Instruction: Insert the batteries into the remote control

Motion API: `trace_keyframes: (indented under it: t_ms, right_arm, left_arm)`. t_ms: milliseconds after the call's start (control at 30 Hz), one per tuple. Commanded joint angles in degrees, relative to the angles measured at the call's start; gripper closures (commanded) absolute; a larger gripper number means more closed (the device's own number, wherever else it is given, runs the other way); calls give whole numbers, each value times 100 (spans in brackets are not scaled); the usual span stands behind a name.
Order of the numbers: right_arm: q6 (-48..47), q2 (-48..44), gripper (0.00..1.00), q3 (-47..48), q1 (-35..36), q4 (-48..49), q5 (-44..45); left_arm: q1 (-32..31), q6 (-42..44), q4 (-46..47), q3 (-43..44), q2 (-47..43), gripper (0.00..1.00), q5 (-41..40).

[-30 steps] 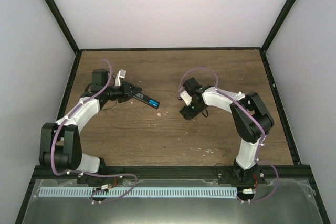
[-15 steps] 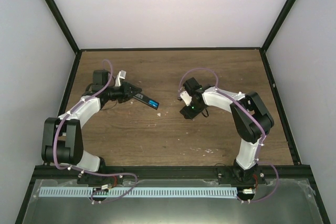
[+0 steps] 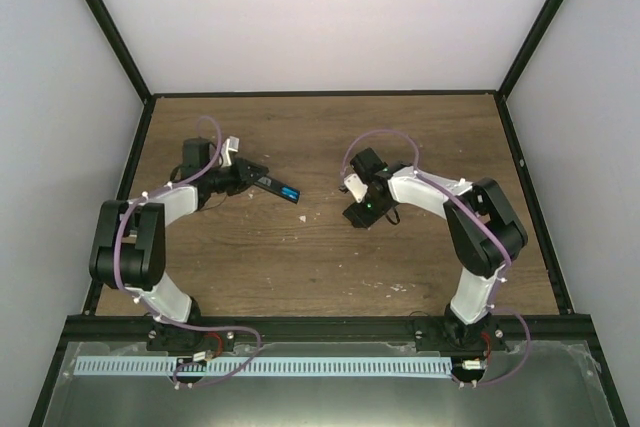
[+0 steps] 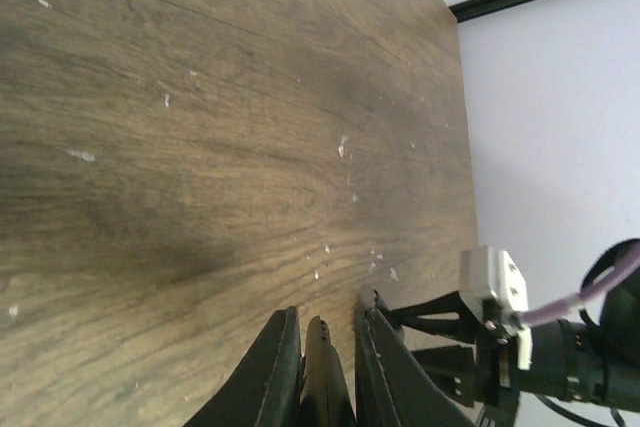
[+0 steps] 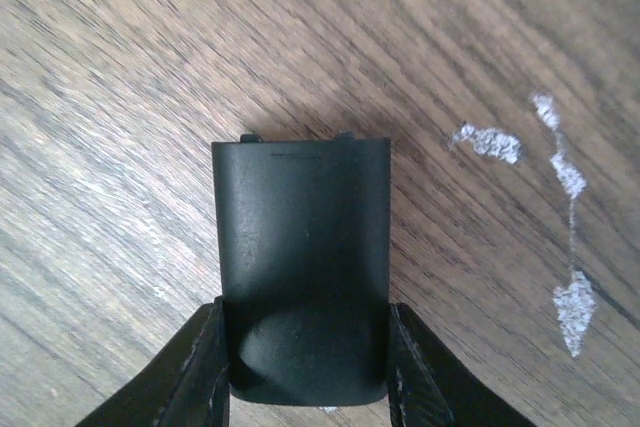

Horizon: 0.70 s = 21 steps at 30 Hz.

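Observation:
My left gripper (image 3: 250,173) is shut on the remote control (image 3: 272,184), a slim black bar held out to the right well above the table. The blue batteries (image 3: 291,192) sit in its bay near the free end. In the left wrist view the remote (image 4: 322,377) shows edge-on between my left gripper's (image 4: 328,319) jaws. My right gripper (image 3: 357,213) is shut on the short black cover piece (image 5: 304,247), held low over the wood. In the right wrist view, my right gripper (image 5: 303,309) clamps the cover's rounded end.
The wooden table (image 3: 330,257) has black rails at its edges and white walls around. Small white specks (image 5: 560,237) dot the wood. The right arm's gripper and white camera mount (image 4: 495,292) show at the right of the left wrist view.
The left arm has come down a little, lowering the remote with it. The right gripper with the cover has hardly moved.

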Motion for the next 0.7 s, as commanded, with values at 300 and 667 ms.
trace_keyframes:
  t_ms: [300,667]
  right_arm:
    - [-237,-307,71,134,60,468,-182]
    - [-687,-467,71,126,60,1100,-542]
  left_arm:
    - [-391,168,1466,-132,727,100,119]
    - [-477,311,2060,-140,1220,100,270]
